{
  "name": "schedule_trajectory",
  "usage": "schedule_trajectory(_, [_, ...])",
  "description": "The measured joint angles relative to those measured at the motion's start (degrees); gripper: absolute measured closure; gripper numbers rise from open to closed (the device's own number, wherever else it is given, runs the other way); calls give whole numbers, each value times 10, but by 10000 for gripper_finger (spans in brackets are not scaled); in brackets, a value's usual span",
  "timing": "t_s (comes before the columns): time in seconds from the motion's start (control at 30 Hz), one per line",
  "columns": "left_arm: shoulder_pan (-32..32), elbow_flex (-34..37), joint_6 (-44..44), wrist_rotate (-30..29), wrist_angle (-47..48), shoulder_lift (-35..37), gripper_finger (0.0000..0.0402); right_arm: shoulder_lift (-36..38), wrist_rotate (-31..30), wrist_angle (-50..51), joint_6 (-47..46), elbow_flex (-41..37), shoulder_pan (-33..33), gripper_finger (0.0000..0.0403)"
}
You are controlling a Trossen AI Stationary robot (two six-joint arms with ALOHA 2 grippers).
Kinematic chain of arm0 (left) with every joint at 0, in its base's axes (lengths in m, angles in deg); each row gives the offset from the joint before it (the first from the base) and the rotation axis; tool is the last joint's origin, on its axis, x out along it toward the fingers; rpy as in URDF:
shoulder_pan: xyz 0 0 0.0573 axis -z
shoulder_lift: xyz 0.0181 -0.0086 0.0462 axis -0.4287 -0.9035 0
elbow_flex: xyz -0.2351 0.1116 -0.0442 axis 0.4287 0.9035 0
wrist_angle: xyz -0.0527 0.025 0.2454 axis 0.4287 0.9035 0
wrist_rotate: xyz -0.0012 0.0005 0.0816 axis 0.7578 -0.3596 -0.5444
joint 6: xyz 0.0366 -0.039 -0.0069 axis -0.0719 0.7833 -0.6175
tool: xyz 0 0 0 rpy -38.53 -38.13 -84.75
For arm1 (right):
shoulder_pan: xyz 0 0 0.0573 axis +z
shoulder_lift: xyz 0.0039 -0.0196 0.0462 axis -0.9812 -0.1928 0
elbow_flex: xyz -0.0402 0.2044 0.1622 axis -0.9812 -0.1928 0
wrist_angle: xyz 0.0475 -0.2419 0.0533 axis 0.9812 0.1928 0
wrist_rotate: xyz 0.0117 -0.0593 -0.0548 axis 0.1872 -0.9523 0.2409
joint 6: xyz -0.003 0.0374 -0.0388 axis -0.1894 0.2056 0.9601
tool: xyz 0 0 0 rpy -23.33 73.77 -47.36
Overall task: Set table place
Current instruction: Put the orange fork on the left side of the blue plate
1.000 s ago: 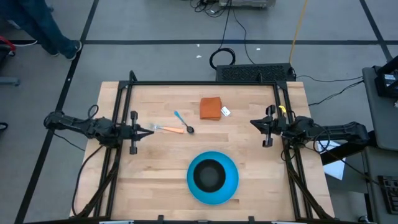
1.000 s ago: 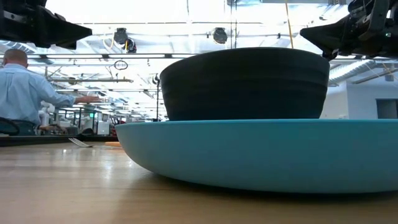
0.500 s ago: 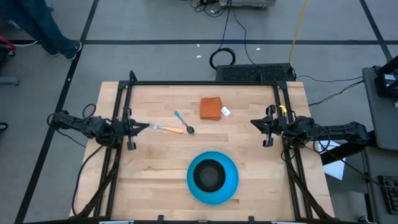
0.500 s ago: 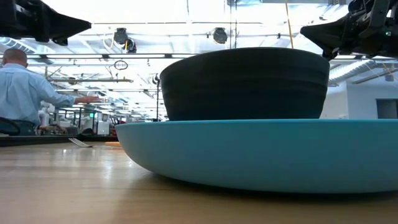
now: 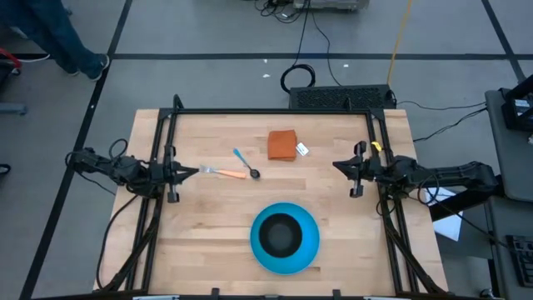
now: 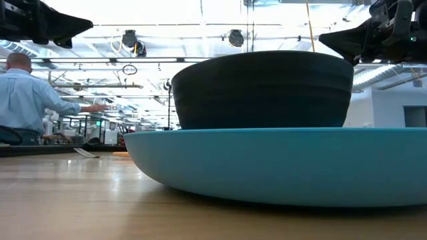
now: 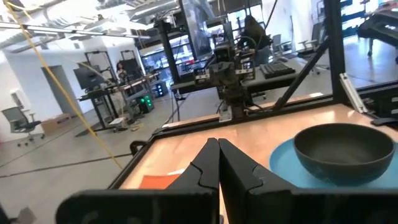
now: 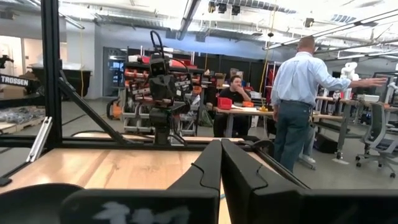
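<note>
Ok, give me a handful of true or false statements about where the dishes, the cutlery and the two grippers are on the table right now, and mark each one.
1. The black bowl sits on the blue plate. True.
2. The orange cloth lies under the plate. False: it lies apart from the plate, toward the far edge of the table.
3. The left gripper is shut and holds nothing. True.
4. The fork lies on the plate. False: it lies on the bare wood beside the spoon, just off the left gripper's tips.
5. The right gripper holds the spoon. False: it is shut on nothing, at the table's right side.
</note>
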Motion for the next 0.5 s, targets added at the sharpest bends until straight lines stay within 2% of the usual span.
schedule_trajectory(0.13, [0, 0, -1, 9, 2, 0, 391, -43, -14, -46, -14, 7, -5, 403])
schedule_trajectory(0.3, [0, 0, 5, 24, 2, 0, 386, -118, -17, -51, -44, 34, -24, 403])
schedule_trajectory(0.5, [0, 0, 7, 24, 1, 0, 385, -234, -16, -71, -74, 73, -62, 403])
